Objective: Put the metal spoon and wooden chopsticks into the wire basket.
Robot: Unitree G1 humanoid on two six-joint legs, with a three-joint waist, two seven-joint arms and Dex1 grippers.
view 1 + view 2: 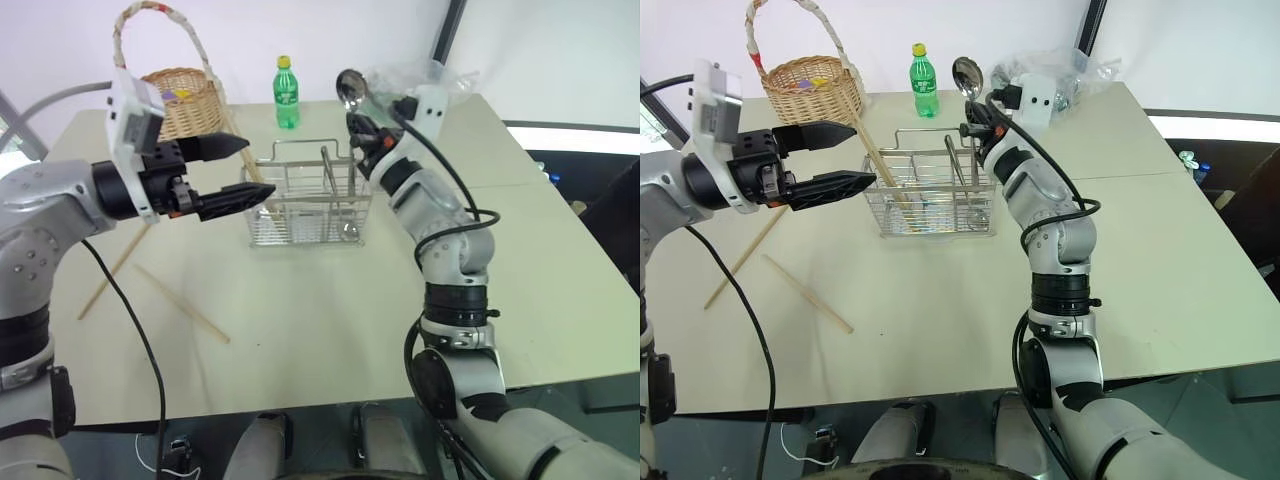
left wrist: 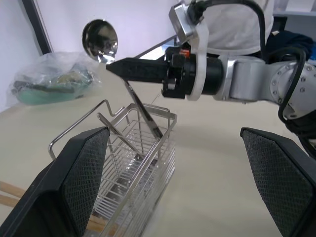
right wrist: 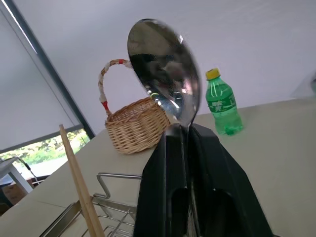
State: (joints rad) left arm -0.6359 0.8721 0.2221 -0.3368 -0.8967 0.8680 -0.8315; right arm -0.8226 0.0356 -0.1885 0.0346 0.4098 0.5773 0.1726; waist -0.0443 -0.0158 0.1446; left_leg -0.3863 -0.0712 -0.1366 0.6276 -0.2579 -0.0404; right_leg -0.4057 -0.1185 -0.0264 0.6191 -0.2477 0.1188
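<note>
Shiny metal spoon (image 3: 165, 74) stands bowl-up above the wire basket (image 1: 308, 196), its handle pinched between the fingers of the right tool (image 1: 357, 125). Two chopsticks lean in the basket's left end; two more chopsticks (image 1: 182, 302) lie on the desk (image 1: 560, 280) to its left. The left tool (image 1: 238, 172) hovers beside the basket, fingers spread wide and holding nothing.
</note>
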